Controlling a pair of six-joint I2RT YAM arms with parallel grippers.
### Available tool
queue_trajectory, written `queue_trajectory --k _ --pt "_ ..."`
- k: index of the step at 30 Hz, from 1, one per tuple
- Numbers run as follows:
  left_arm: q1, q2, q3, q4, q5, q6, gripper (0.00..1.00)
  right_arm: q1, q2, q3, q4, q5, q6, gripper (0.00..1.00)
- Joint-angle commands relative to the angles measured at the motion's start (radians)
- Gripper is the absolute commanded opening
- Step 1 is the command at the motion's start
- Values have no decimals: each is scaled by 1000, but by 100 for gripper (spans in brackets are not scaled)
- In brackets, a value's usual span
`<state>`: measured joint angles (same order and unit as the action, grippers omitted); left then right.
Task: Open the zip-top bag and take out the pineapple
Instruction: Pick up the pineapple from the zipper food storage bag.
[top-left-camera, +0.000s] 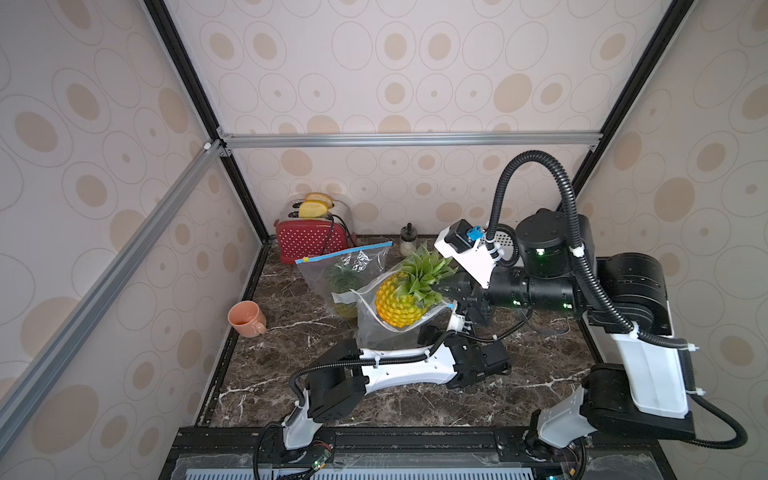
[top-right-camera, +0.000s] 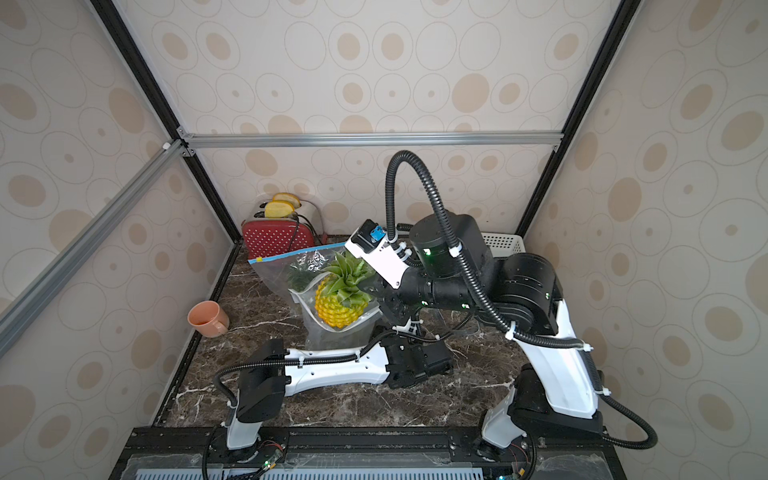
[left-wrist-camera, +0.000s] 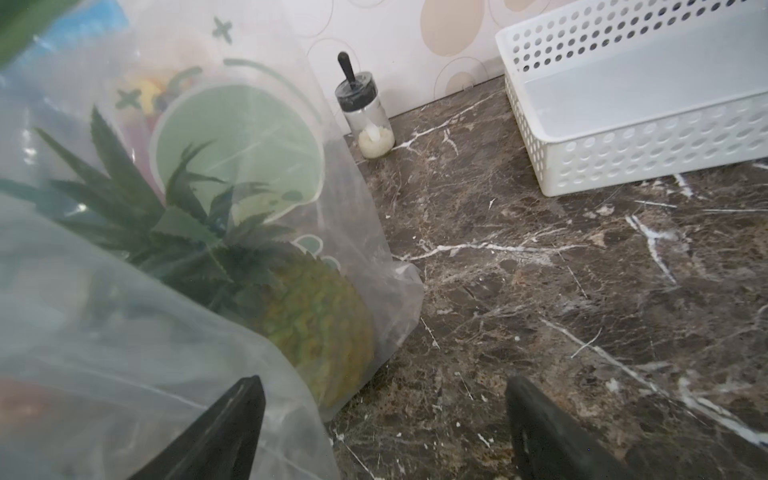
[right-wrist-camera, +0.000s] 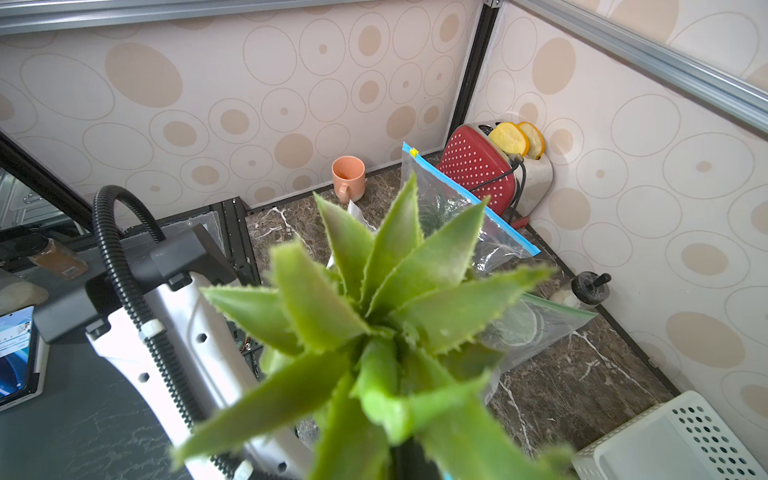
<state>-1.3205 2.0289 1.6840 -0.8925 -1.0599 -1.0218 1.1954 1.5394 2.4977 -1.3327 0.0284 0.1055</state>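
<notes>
The right gripper (top-left-camera: 444, 291) is pinched shut on the stiff, saw-edged green leaves of the pineapple (top-left-camera: 398, 306). Its knobbly yellow body hangs tilted above the middle of the dark, white-veined marble counter (top-left-camera: 415, 407), with its underside inside the gaping mouth of the crinkled clear zip-top bag (top-left-camera: 376, 332). The left gripper (left-wrist-camera: 382, 419) sits low at the bag's 4 o'clock side, jaws spread wide and holding nothing. One black finger (left-wrist-camera: 232, 428) lies in front of the film. Just behind, at 11 o'clock, stands a second clear bag (top-left-camera: 324, 270) with a blue strip, a duller second fruit (left-wrist-camera: 316, 324) inside. Around the edges are a red dotted toaster (top-left-camera: 309, 245) at 11, a smooth peach mug (top-left-camera: 245, 318) at 9, a glass shaker (top-left-camera: 408, 245) at 12 and a perforated white basket (top-right-camera: 503, 243) at 1.
</notes>
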Motion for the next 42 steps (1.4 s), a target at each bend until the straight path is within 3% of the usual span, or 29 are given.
queue_trajectory --k 1,5,13,19,23,30,34,39,42 --pt "-29 -18 90 -184 -12 -81 99 10 -8 63 51 48 -6 0" --pt "-80 8 164 -344 5 -133 99 11 -12 62 45 63 -12 0" --pt "-142 -58 52 -345 35 -130 99 12 -7 49 45 70 -14 0" --pt "-59 -55 30 -339 14 -77 99 11 -8 35 59 35 0 0" --pt "31 -102 -86 -125 70 84 99 11 -6 35 65 30 3 0" --pt "162 -179 -168 63 119 285 96 25 -9 47 79 9 14 0" --pt "206 -161 -165 110 147 363 76 35 -13 47 81 15 18 0" --pt "214 -135 -154 131 167 384 54 42 -13 48 82 20 21 0" --pt "214 -133 -161 139 180 386 37 44 -16 50 87 20 21 0"
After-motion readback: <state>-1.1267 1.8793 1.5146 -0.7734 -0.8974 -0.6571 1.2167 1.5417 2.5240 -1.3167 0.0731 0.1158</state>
